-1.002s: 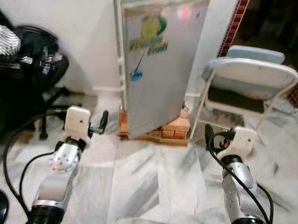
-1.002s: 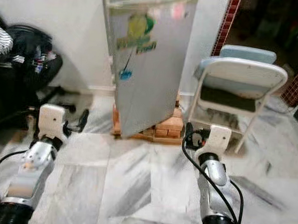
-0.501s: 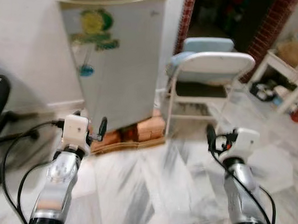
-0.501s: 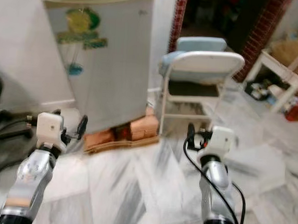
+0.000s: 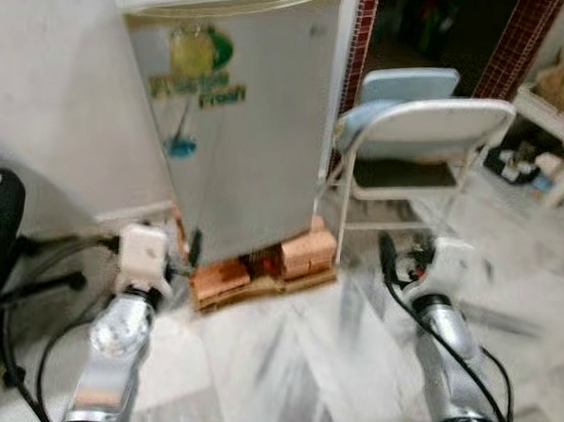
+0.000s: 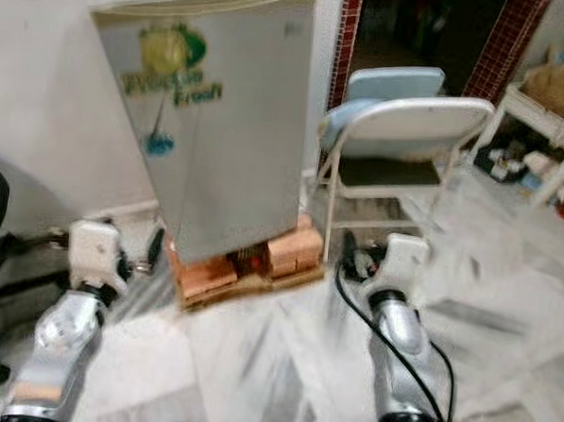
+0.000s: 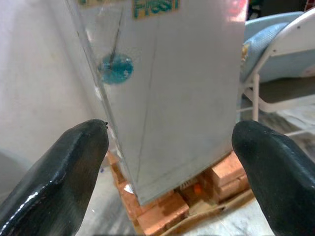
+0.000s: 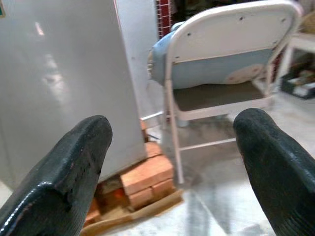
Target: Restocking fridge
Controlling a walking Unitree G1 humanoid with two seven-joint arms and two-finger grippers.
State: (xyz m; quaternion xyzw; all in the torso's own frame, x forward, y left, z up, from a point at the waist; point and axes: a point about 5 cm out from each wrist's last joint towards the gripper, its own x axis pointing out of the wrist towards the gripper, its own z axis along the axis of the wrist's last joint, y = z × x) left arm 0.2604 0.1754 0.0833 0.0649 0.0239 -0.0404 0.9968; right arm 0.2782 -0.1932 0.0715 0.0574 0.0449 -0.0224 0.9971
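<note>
Fridge: small silver fridge [image 5: 243, 143], door closed, raised on red bricks [image 5: 299, 254].
Right of it: white folding chair [image 5: 428, 134], just beside.
Left gripper [image 7: 170, 162]: released, empty.
Right gripper [image 8: 172, 162]: released, empty.
Floor: grey marble floor [image 5: 283, 362] between the arms.

Head stereo pair looks forward and down, fridge [image 5: 239, 124] upper centre, folding chair [image 5: 427, 143] upper right. Left wrist view faces the fridge door close up; right wrist view faces the chair. All share the brick base [image 6: 251, 261].
</note>
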